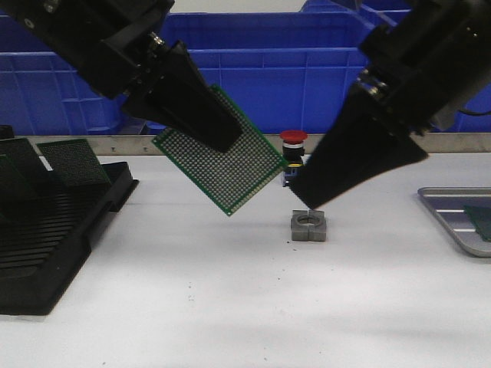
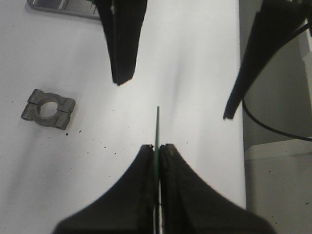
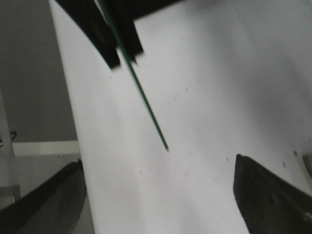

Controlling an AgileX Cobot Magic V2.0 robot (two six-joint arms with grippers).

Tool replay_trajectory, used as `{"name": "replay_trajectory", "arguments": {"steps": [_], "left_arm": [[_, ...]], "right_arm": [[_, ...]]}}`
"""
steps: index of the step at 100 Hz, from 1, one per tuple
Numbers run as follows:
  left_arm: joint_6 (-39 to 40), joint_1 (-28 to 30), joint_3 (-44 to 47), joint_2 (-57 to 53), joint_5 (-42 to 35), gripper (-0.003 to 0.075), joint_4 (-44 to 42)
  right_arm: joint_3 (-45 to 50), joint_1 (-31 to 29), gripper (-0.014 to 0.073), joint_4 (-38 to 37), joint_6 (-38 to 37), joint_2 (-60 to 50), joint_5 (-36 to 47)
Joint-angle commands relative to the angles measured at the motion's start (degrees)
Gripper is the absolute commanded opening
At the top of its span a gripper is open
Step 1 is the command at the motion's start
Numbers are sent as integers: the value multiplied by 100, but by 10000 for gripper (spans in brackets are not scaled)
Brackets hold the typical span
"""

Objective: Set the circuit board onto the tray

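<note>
Left gripper [image 1: 219,134] pinching the board [image 1: 222,159] by its upper edge; wrist view shows the fingers [image 2: 144,165] pressed together on the thin green edge. Board hangs tilted, in the air above the table [image 1: 230,307], well clear of it. Right gripper [image 1: 303,201] just beside the board's lower right corner, jaws spread wide in its own wrist view, the board edge [image 3: 146,105] running toward the gap between the fingers [image 3: 263,190] but not yet in it. A small metal block [image 1: 308,225] sits on the table directly under the right gripper. Tray [image 1: 449,222] far off to the right of both grippers, at the table edge; something green already lies in it. Black rack [image 1: 54,245] with more boards to the left. Looks like a mid-air handover, left to right. Next move calls for bringing the board edge squarely between the right fingers, closing, then the left letting go.
</note>
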State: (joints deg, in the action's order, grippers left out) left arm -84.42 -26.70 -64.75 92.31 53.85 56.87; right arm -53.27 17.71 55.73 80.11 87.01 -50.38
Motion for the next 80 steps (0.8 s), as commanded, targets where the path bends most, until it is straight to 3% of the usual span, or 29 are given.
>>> {"name": "replay_trajectory", "arguments": {"steps": [1,17,24,33,53,61,80], "left_arm": [[28,-55,-144,-215,174,-17,469],[28,-55,-144,-215,290,-17,469],[28,-55,-144,-215,290,-17,469],[28,-55,-144,-215,290,-17,481],[28,-55,-144,-215,290,-17,524],[28,-55,-144,-215,290,-17,616],[28,-55,-144,-215,302,8,639]], "right_arm": [[-174,131,631,862,588,-228,-134],[-174,221,627,1283,1045,-228,-126],[-174,221,587,1305,1040,-228,-126],[-174,221,455,1305,1040,-228,-126],[-174,221,38,1305,1040,-228,-144],[-174,221,-66,1305,1040,-228,-144],[-174,221,-67,1305,1040,-228,-144]]}}
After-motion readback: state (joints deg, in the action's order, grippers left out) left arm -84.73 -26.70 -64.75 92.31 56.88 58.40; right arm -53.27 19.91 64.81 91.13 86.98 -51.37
